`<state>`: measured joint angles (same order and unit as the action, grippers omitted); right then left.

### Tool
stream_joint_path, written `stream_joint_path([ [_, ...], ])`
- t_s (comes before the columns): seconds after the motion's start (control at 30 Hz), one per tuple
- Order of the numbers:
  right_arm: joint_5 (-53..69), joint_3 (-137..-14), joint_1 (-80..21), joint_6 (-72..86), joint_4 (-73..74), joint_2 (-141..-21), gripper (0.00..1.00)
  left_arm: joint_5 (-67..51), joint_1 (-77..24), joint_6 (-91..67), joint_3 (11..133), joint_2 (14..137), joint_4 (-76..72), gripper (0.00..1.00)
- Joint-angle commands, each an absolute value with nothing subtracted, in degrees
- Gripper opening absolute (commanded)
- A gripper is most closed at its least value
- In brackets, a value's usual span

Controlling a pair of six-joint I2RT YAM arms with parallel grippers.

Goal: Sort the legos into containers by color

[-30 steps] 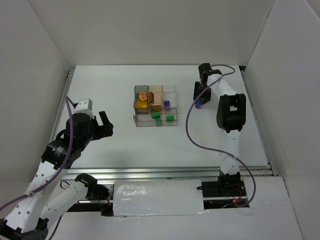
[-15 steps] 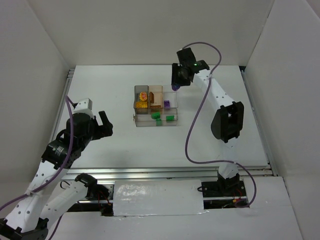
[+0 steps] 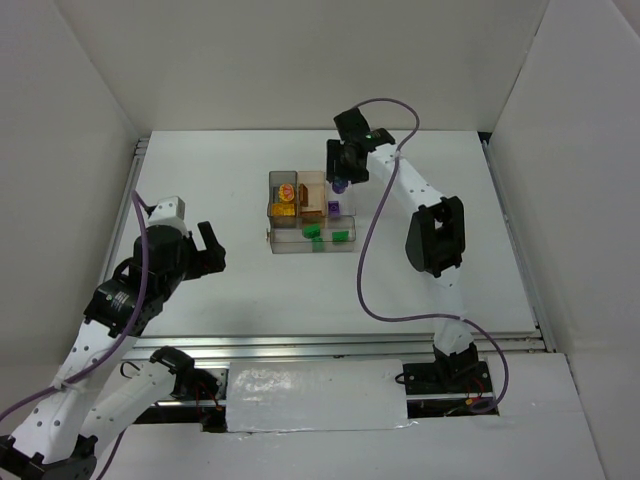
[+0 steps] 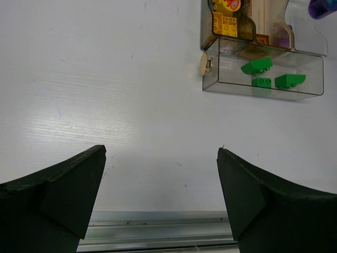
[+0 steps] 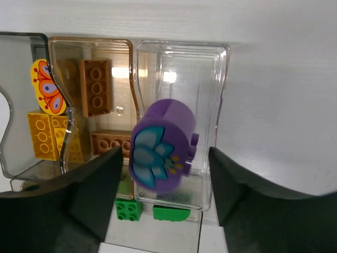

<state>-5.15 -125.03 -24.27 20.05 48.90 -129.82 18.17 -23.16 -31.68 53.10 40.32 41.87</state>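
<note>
- the counter shows no loose brick, so this is probably the last piece to sort.
- the right arm was out to the right of the tray a second ago and has now swung in above it. the left arm has not moved.
- the left tool has its fingers spread wide over bare counter and holds nothing.
- the right tool hangs over the clear small compartment with the purple lego between its fingers. a sliver of gap shows on each side, so i cannot tell whether the piece is pinched or just let go.
- there is one tray, with four compartments.
- three green legos lie in the long compartment.
- two brown legos lie in the tan one.
- the grey one holds a butterfly piece and at least one yellow brick.
- there are two purple pieces: the one at the tool and a second purple lego already in the clear compartment, so the colours match.
</note>
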Motion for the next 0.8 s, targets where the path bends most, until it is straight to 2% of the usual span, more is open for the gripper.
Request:
stream_joint_path([
  [0.0, -6.68, -125.77, -25.22, 20.30, 47.55, -128.50, 0.77, 19.07, -22.94, -31.55, 53.26, 40.34, 40.08, 1.00],
  [0.03, -6.94, -125.60, -25.31, 20.22, 47.55, -127.54, 0.79, 19.16, -22.94, -31.64, 53.26, 40.34, 40.08, 0.99],
  [0.07, -7.12, -125.60, -25.31, 20.04, 47.55, -127.09, 0.91, 19.25, -22.94, -31.64, 53.26, 40.43, 40.08, 1.00],
  [0.13, -7.38, -125.60, -25.49, 19.87, 47.81, -125.52, 1.00, 19.60, -22.94, -31.82, 53.44, 40.69, 40.25, 0.99],
  [0.37, -8.61, -121.41, -26.10, 18.90, 50.10, -116.82, 1.00, 24.15, -22.85, -33.48, 54.40, 41.75, 41.83, 1.00],
  [0.57, -12.83, -95.69, -28.82, 20.04, 40.98, -91.09, 1.00, 31.18, -22.59, -36.99, 57.47, 45.69, 45.96, 1.00],
  [0.6, -13.70, -92.84, -28.92, 20.30, 40.09, -83.49, 1.00, 32.07, -22.41, -37.09, 58.09, 46.23, 46.49, 0.99],
  [0.77, -16.69, -81.31, -30.06, 22.58, 42.26, -61.40, 1.00, 37.87, -21.36, -38.23, 66.25, 49.91, 50.44, 1.00],
])
